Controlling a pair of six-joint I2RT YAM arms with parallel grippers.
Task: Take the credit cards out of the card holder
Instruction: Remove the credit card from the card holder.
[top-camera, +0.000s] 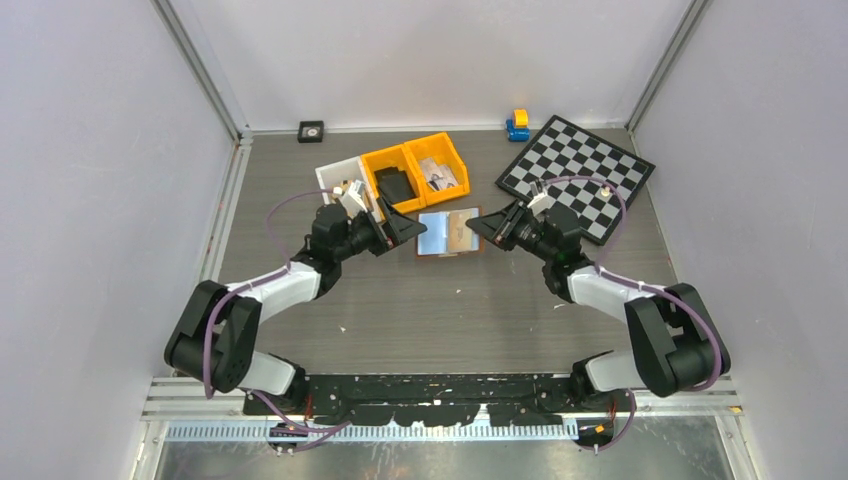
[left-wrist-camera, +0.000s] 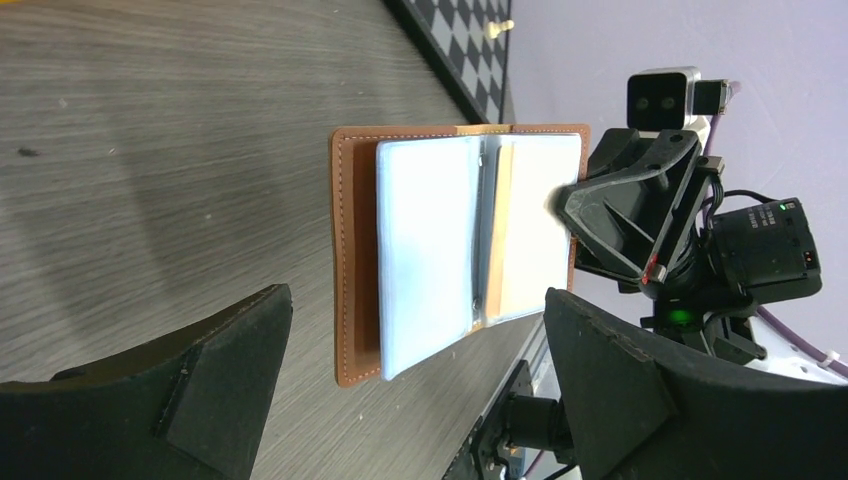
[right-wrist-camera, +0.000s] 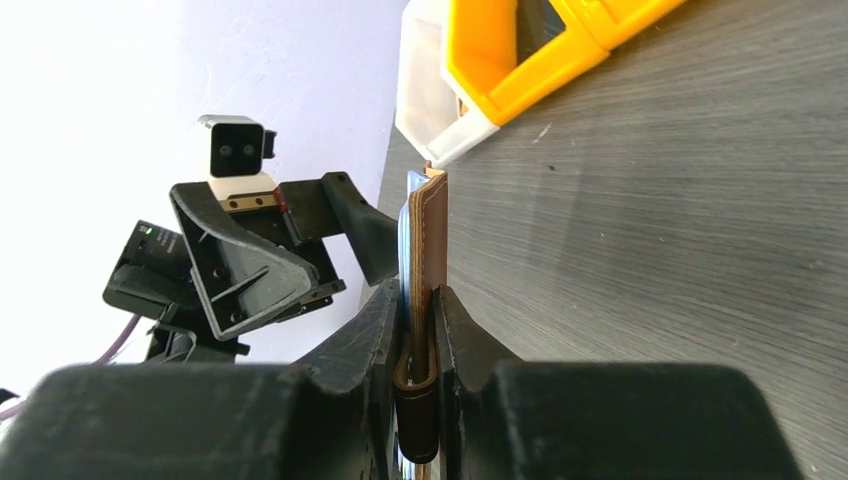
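Note:
The card holder (top-camera: 448, 232) is spread open in mid-table, brown leather outside (left-wrist-camera: 345, 260), pale blue inside (left-wrist-camera: 430, 250). My right gripper (top-camera: 487, 229) is shut on its right edge, and the leather fold is pinched between the jaws (right-wrist-camera: 425, 335). The holder's brown edge (right-wrist-camera: 433, 235) stands out from those jaws. A whitish face (left-wrist-camera: 535, 230) beside a tan strip fills the right half; I cannot tell the credit cards from the lining. My left gripper (top-camera: 405, 230) is open just left of the holder, its fingers (left-wrist-camera: 210, 370) wide apart and touching nothing.
Two yellow bins (top-camera: 415, 168) and a white bin (top-camera: 338, 178) stand just behind the holder; one yellow bin holds a black wallet-like object (top-camera: 396, 186). A chessboard (top-camera: 578, 175) lies at the back right, with a blue-and-yellow toy (top-camera: 517, 125) to the left of its back corner. A small black square (top-camera: 311, 130) sits at the back wall.

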